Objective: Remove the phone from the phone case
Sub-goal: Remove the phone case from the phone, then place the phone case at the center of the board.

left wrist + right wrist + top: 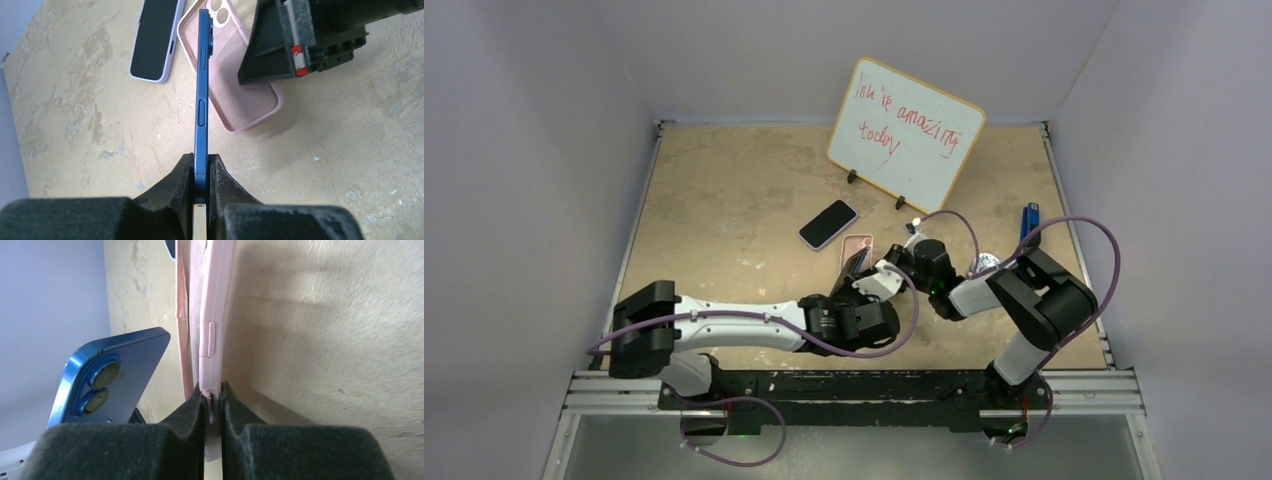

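Note:
My left gripper (201, 170) is shut on the lower end of a blue phone (202, 90), held on edge above the table; the phone also shows in the right wrist view (112, 375) with its two camera lenses. The empty pink case (235, 85) lies open side up just beyond the phone. My right gripper (212, 397) is shut on the pink case's side wall (212, 340). In the top view the left gripper (856, 268) and right gripper (892, 268) meet beside the pink case (857, 246) at mid-table.
A second phone in a pale lilac case (828, 224) lies screen up behind the pink case, also in the left wrist view (155, 40). A whiteboard (906, 133) stands at the back. A blue object (1029, 217) and a small round object (984, 264) lie to the right.

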Robot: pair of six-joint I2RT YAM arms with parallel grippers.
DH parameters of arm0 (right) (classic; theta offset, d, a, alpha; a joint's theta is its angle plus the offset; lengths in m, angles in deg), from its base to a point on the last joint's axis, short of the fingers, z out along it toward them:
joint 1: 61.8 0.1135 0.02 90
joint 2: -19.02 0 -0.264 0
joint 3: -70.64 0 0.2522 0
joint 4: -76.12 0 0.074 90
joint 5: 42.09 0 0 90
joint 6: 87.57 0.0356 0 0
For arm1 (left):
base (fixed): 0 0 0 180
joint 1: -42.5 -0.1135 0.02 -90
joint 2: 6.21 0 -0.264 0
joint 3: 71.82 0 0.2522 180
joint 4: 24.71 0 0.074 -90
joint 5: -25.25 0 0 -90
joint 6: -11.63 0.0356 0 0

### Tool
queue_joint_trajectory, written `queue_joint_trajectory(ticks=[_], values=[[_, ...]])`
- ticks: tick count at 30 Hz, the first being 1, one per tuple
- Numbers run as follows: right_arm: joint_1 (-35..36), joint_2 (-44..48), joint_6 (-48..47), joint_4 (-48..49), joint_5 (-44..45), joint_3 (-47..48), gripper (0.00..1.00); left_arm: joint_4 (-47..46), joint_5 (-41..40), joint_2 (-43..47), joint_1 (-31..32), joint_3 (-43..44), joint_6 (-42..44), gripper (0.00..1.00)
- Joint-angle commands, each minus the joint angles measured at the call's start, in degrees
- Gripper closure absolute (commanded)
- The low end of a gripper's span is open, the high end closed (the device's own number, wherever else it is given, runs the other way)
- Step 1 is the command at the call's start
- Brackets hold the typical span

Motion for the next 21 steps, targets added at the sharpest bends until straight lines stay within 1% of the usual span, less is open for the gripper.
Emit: queue_joint_trajectory(ticks=[1,4,7,11,16,21], values=[[-2.5,4.3,-3.7,-1.9,0.7,-0.2,1.00,2.8,-2.9,3.9,-1.2,1.9,-1.1,1.00],[-4.7,6.9,-7.8,-7.0,0.1,0.1,1.00,6.2,-3.5,4.5,-3.4,2.0,-2.0,1.00],[-7.0,10.0,-13.6,-14.8,-0.1,1.5,1.00,7.9,-3.8,5.4,-5.6,1.7,-1.7,1.00],[-11.0,12.7,-20.3,-24.2,0.3,2.6,1.00,7.8,-2.5,6.7,-10.5,0.1,0.8,1.00],[-16.3,13.6,-26.5,-34.7,1.3,5.5,1.00,8.9,-3.2,7.1,-15.4,-0.8,4.8,1.00],[-19.9,12.9,-28.8,-39.5,1.6,7.9,1.00,8.2,-2.8,6.4,-19.0,-1.5,10.2,1.00]])
